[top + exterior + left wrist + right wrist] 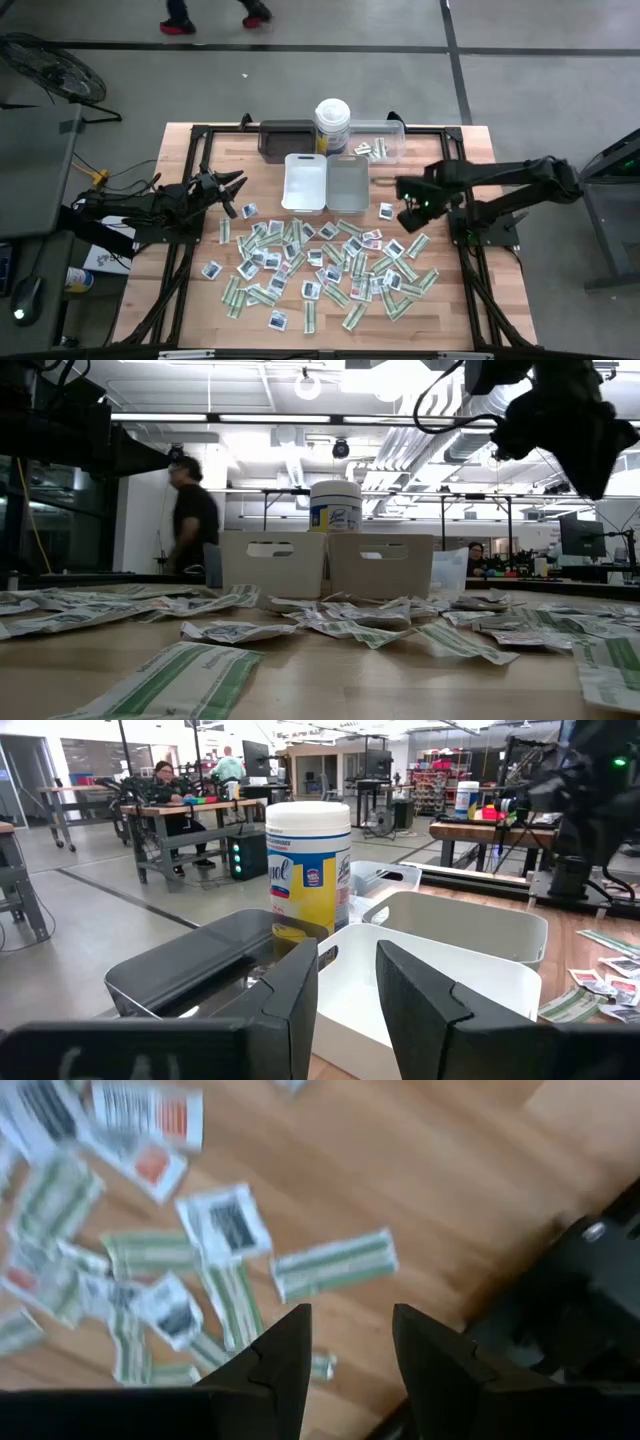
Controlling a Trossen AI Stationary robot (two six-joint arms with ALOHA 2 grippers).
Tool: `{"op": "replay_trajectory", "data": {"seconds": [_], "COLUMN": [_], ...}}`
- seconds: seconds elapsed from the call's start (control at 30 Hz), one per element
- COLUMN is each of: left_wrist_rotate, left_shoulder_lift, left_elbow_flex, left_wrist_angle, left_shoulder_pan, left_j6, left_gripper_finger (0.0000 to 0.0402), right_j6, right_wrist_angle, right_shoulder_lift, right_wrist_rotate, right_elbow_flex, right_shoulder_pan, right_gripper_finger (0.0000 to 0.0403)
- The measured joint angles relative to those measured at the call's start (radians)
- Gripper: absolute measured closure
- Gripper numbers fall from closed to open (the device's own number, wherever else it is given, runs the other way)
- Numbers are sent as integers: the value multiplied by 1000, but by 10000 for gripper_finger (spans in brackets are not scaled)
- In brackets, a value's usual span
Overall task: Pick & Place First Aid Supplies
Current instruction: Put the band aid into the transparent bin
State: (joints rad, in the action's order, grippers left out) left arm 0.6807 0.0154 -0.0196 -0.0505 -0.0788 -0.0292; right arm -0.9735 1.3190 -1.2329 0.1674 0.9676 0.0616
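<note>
The first aid supplies lie scattered flat over the middle of the wooden table, as white sachets and green-and-white strips. The low view shows the supplies in the foreground. My right gripper hangs above the right edge of the heap, pointing down and open. Below my right gripper lie a green strip and a white sachet, both untouched. My left gripper waits open at the table's left side. It points level, and nothing is between the fingers of my left gripper.
A white tray and a grey tray stand side by side behind the heap. Farther back are a dark tray, a tall white canister and a clear tray holding a few packets. Bare wood lies at the right of the heap.
</note>
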Motion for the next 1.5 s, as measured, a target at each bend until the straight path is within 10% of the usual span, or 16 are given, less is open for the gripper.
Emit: {"op": "replay_trajectory", "data": {"seconds": [0.53, 1.03, 1.5], "left_wrist_rotate": [0, 0, 0], "left_shoulder_lift": [0, 0, 0], "left_elbow_flex": [0, 0, 0], "left_wrist_angle": [0, 0, 0], "left_shoulder_pan": [0, 0, 0], "left_j6": [0, 0, 0], "left_gripper_finger": [300, 300, 300], "right_j6": [-44, -101, 35], "right_wrist_angle": [-127, -363, -476], "right_shoulder_lift": [-284, -338, -338], "right_wrist_rotate": [5, 55, 52], "right_elbow_flex": [0, -132, -218], "right_shoulder_pan": [-272, -300, -306], "right_gripper_finger": [267, 172, 195]}}
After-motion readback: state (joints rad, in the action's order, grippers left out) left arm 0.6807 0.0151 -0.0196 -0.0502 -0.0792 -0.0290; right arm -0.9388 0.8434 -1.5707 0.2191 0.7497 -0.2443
